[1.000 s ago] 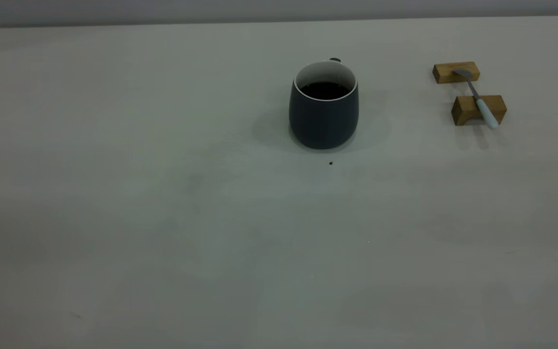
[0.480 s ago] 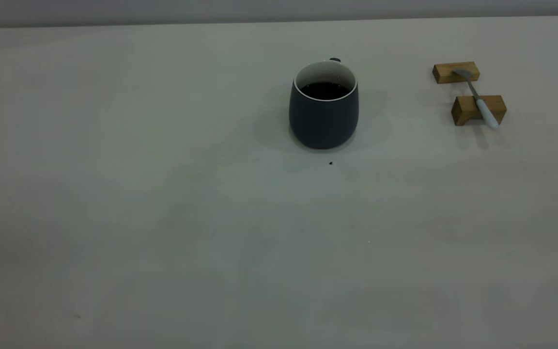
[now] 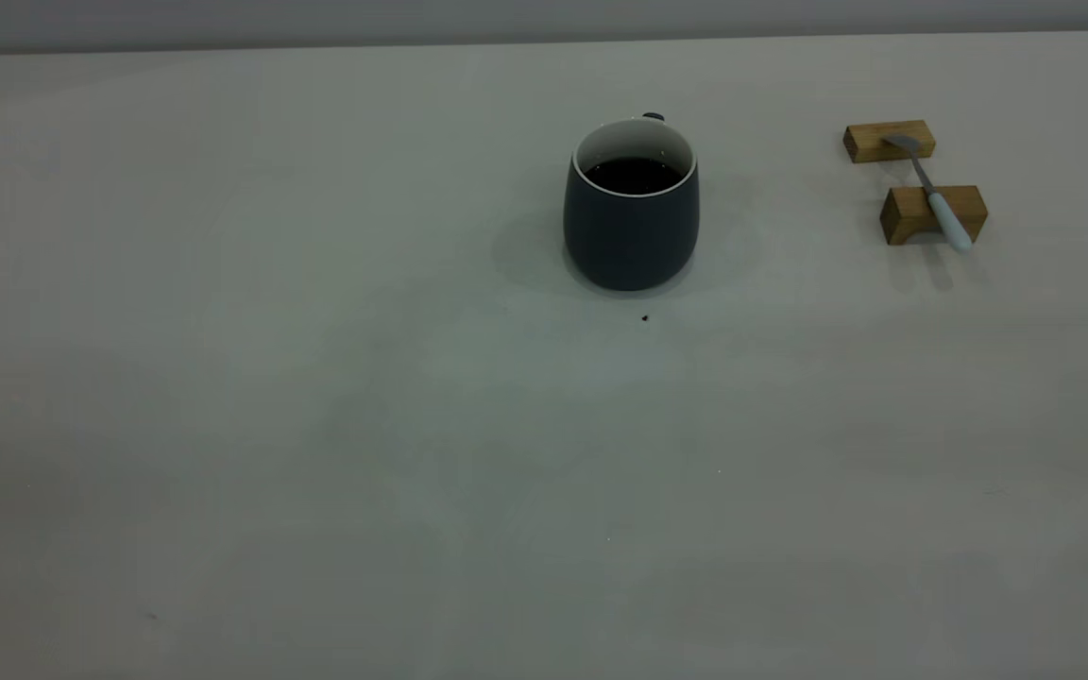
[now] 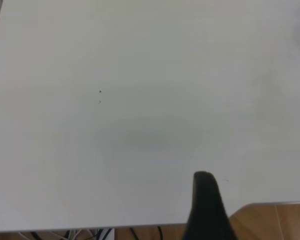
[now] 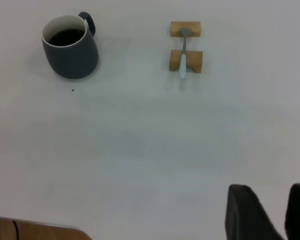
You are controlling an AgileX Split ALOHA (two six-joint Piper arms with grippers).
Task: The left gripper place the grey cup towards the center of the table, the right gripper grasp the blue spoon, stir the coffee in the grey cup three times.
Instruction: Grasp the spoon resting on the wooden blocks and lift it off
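The grey cup (image 3: 631, 236) stands upright near the middle of the table (image 3: 317, 425), its handle turned to the far side, and nothing holds it. Dark coffee (image 3: 634, 176) fills it partway. To its right lies the blue spoon (image 3: 941, 210), resting across two wooden blocks with its bowl on the far one. Neither gripper shows in the exterior view. In the right wrist view, my right gripper (image 5: 270, 192) hangs open and empty over bare table, far from the cup (image 5: 72, 55) and the spoon (image 5: 183, 65). A black part of my left gripper (image 4: 206, 205) hangs near the table's edge.
The far wooden block (image 3: 889, 140) and the near one (image 3: 912, 215) carry the spoon. A tiny dark speck (image 3: 645, 318) lies just in front of the cup. In the left wrist view the table's edge (image 4: 140, 227) has cables and wooden floor (image 4: 275, 222) beyond it.
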